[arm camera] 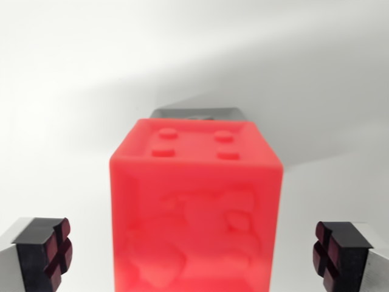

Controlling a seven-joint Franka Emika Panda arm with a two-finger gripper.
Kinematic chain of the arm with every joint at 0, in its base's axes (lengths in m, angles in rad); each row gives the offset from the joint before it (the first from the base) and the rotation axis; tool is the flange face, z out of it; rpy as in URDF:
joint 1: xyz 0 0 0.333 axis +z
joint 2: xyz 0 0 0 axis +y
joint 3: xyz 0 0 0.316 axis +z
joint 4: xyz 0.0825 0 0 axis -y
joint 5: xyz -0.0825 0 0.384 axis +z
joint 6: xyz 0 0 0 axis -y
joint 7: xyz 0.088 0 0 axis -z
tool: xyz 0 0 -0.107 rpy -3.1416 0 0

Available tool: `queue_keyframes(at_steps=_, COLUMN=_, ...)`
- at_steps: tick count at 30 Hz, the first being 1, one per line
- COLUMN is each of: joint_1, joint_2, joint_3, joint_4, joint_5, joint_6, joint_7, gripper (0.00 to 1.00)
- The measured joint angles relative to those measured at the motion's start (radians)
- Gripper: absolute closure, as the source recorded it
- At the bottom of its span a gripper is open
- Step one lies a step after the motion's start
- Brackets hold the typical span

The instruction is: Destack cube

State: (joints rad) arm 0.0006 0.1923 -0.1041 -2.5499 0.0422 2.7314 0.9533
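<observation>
A red cube (196, 207) with several small studs on its top fills the middle of the wrist view, close to the camera. Behind its top edge a grey object (197, 114) peeks out, mostly hidden by the cube. My gripper (193, 255) is open, its left finger (45, 252) at the wrist view's left and its right finger (337, 252) at the wrist view's right. Both fingers stand apart from the cube's sides, with clear gaps, and the cube sits between them.
A plain white surface (73, 91) lies all around, with a soft grey shadow (316, 97) spreading behind the cube toward the wrist view's right.
</observation>
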Motion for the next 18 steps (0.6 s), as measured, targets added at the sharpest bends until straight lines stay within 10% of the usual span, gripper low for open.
queue_keyframes(at_steps=13, joint_1=-0.004, joint_2=0.086, joint_3=0.01, joint_4=0.01, joint_5=0.027, joint_6=0.078, joint_7=-0.02, gripper=0.0)
queue_keyframes(at_steps=14, joint_1=-0.004, joint_2=0.088, joint_3=0.011, joint_4=0.01, joint_5=0.027, joint_6=0.08, joint_7=-0.02, gripper=1.0)
queue_keyframes(at_steps=18, joint_1=-0.004, joint_2=0.089, joint_3=0.011, joint_4=0.011, joint_5=0.028, joint_6=0.082, joint_7=-0.021, gripper=1.0)
